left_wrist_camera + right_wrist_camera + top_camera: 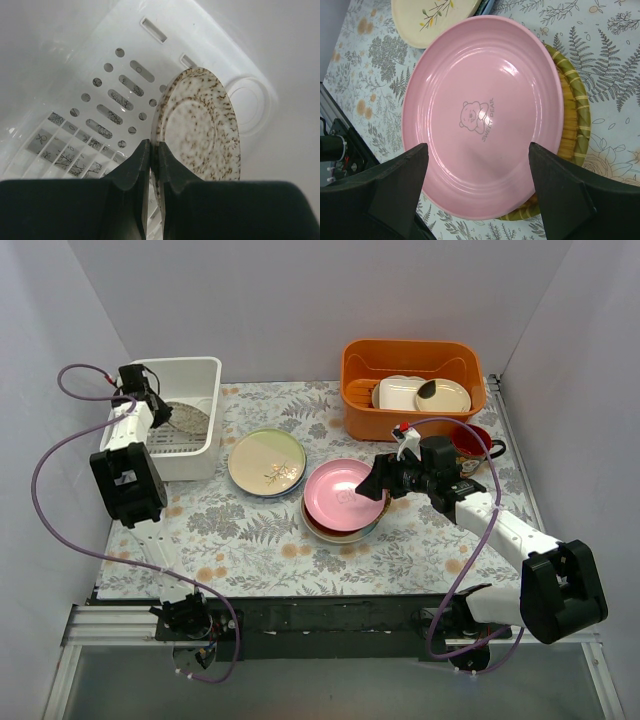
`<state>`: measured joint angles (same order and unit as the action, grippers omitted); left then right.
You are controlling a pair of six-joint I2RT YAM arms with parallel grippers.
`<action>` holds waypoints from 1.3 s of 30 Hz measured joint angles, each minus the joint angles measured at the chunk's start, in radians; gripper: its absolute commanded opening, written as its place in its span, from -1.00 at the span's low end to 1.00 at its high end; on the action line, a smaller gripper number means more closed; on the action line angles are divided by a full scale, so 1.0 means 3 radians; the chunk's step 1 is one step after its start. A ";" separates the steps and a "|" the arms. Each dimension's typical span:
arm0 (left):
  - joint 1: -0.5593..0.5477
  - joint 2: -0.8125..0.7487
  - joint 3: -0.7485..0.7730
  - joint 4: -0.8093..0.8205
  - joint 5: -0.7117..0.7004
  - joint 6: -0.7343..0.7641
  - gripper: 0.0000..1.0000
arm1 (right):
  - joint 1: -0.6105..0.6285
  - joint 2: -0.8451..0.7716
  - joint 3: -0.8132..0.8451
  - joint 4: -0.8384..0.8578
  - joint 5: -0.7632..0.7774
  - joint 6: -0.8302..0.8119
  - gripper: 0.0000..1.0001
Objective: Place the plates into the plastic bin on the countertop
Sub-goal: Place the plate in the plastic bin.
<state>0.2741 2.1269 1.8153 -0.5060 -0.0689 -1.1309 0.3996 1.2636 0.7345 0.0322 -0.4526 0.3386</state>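
My left gripper [150,405] [152,147] is inside the white plastic bin [185,365] [100,65], shut on the rim of a silvery white speckled plate [186,417] [200,130] that stands tilted on edge over the slotted bottom. On the fern-print countertop [250,530], a pink plate [338,495] [480,110] tops a stack, directly over a yellow woven-look plate [572,115]. My right gripper [375,483] [477,165] hovers just over the pink plate's right side, jaws wide open and empty. A cream-green plate with a leaf sprig [266,461] [430,15] lies between stack and bin.
An orange tub [410,355] holding cream dishes stands at the back right. A red mug [478,440] sits in front of it, close behind my right arm. White walls enclose the countertop on three sides.
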 measured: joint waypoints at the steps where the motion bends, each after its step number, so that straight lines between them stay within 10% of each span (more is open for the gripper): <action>1: -0.0005 0.0027 0.0006 -0.0027 -0.0009 0.0018 -1.00 | 0.0000 0.0000 0.0000 -0.0001 -0.0001 0.0000 0.76; 11: -0.0070 0.0186 0.0123 -0.0275 -0.0056 0.0140 -0.84 | 0.0000 0.0000 0.0000 -0.0003 0.0000 -0.0001 0.76; 20: -0.0078 0.0192 0.0211 -0.0360 -0.0057 0.0202 -0.02 | 0.0000 -0.0001 0.0000 -0.0008 0.0001 -0.0004 0.76; 26: -0.0095 0.0192 0.0416 -0.0497 -0.0107 0.0259 0.93 | 0.0000 -0.0001 0.0000 -0.0023 0.0004 -0.0005 0.76; 39: -0.0257 0.0057 0.0411 -0.0505 -0.0170 0.0290 0.96 | 0.0000 -0.0001 0.0000 -0.0023 0.0003 -0.0005 0.77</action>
<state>0.1970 2.1441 1.9385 -0.6575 -0.1200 -1.0439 0.3996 1.2633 0.7345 0.0254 -0.4519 0.3370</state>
